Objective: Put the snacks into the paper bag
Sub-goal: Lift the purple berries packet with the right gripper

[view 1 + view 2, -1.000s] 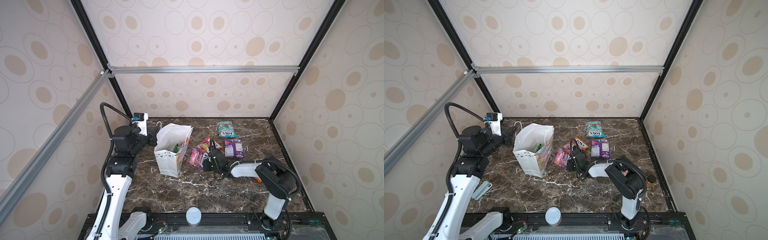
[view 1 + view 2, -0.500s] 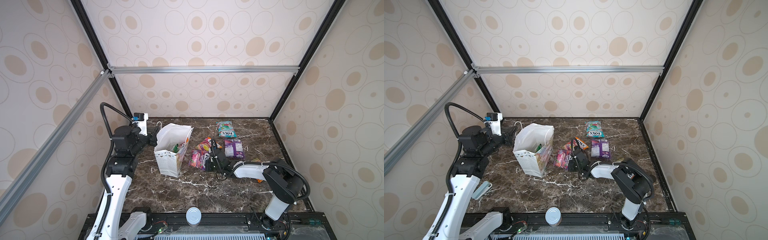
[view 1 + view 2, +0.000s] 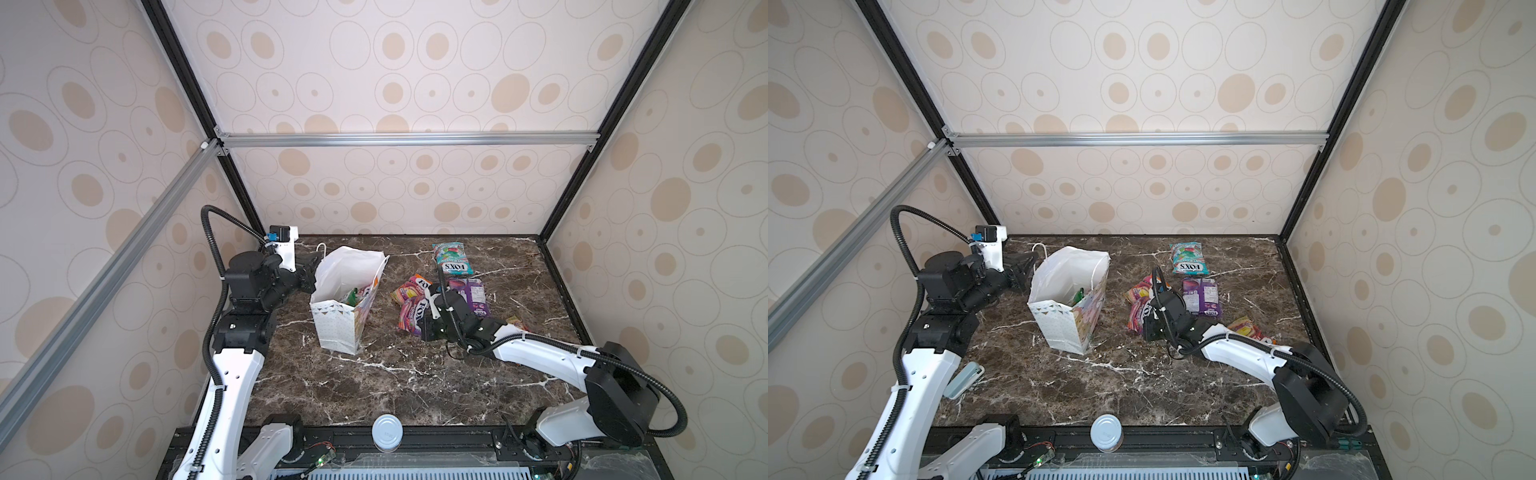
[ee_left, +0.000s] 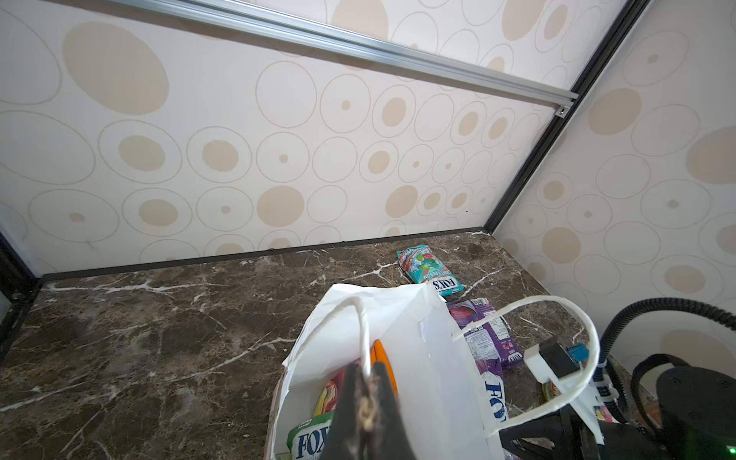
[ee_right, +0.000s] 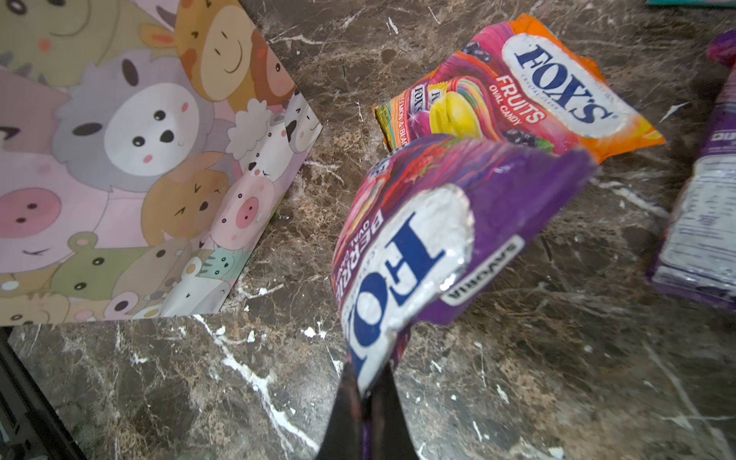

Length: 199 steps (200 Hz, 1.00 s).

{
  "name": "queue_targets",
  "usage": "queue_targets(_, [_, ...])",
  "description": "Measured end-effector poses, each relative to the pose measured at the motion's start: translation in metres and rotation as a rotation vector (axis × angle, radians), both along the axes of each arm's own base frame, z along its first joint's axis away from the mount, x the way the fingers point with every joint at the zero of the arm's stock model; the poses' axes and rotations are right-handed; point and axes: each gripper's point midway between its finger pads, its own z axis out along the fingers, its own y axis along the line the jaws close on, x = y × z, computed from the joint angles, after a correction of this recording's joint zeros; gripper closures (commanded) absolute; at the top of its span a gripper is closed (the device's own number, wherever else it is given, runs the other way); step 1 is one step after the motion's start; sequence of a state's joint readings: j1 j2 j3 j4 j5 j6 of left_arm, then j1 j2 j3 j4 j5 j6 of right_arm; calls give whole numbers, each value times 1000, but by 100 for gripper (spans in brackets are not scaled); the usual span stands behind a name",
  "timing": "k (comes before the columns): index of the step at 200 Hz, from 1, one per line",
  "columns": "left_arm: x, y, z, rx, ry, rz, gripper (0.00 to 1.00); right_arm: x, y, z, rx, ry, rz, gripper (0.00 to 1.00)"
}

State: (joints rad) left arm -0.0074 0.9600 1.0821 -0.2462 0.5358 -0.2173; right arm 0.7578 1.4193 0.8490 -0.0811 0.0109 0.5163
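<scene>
Both claws tight: right gripper [image 5: 364,384] on crumpled glossy purple packet [image 5: 418,223], left gripper [image 4: 366,384] on paper bag [image 4: 398,314] cord [image 4: 363,338].

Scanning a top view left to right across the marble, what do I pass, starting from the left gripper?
left gripper → paper bag → berries packet → purple packet → small yellow-red packet
</scene>
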Motion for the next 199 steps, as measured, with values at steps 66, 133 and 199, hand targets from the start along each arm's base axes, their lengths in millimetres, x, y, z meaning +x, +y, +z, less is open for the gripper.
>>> queue_targets(66, [-3,-3,2,-7,-8,-20,100,-14,-12,39,9,-52,34,100])
queue_targets(133, [-6,-4,3,-9,-13,-26,100,-19,-22,57,-30,-80,47,100])
queue_targets(199, [-6,-5,3,-10,-12,-29,100,-25,-32,98,-38,-154,66,100])
